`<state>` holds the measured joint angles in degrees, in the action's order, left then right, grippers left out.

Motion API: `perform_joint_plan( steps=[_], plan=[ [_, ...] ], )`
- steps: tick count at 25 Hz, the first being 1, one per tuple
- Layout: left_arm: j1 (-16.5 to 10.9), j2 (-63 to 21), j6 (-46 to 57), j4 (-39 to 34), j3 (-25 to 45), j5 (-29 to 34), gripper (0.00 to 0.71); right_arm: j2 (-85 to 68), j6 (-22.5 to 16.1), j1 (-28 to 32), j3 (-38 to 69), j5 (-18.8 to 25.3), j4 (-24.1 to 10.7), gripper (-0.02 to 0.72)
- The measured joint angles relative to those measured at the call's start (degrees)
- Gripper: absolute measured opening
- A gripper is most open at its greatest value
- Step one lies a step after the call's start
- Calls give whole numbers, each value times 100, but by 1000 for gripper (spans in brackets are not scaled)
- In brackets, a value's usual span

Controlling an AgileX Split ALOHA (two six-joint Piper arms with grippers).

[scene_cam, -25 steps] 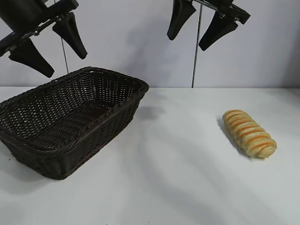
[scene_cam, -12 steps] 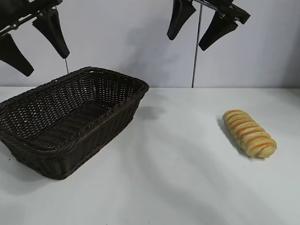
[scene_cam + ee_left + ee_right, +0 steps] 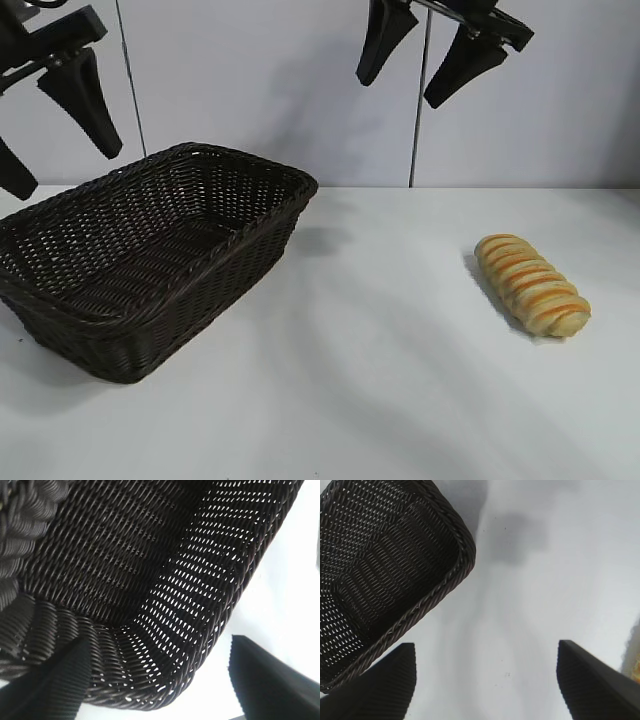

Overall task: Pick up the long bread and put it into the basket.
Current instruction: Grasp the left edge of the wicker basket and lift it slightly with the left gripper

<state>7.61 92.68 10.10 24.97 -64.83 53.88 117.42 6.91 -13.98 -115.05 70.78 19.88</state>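
The long bread [image 3: 532, 284], golden-tan with pale and orange ridges, lies on the white table at the right, with nothing touching it. The dark brown wicker basket [image 3: 200, 300] stands at the left and holds nothing. My left gripper [image 3: 62, 170] hangs open in the air above the basket's far left end; its wrist view looks down into the basket [image 3: 150, 580] between the spread fingers of the left gripper [image 3: 159, 645]. My right gripper [image 3: 398, 92] hangs open high over the middle of the table, left of the bread and well above it. Its wrist view shows the right gripper [image 3: 485, 647] over bare table beside the basket [image 3: 385, 555].
The white table [image 3: 380, 380] spreads between basket and bread. A pale wall with a thin vertical pole [image 3: 414, 150] rises behind it.
My left gripper has swung to the left and slightly down, from over the basket's back rim toward its far left end. The right gripper, bread and basket have not moved.
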Motion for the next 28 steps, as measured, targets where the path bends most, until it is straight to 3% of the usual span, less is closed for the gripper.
perform_joint_plan(
  steps=[8,19,28],
  plan=[
    [0,-181,1166,-139,643,-732,552,0,0,0,0,5,0,561],
    [0,-181,2234,-960,678,-775,552,0,0,0,0,5,0,561],
    [0,-181,2487,-1038,951,-1034,552,0,0,0,0,5,0,561]
  ],
)
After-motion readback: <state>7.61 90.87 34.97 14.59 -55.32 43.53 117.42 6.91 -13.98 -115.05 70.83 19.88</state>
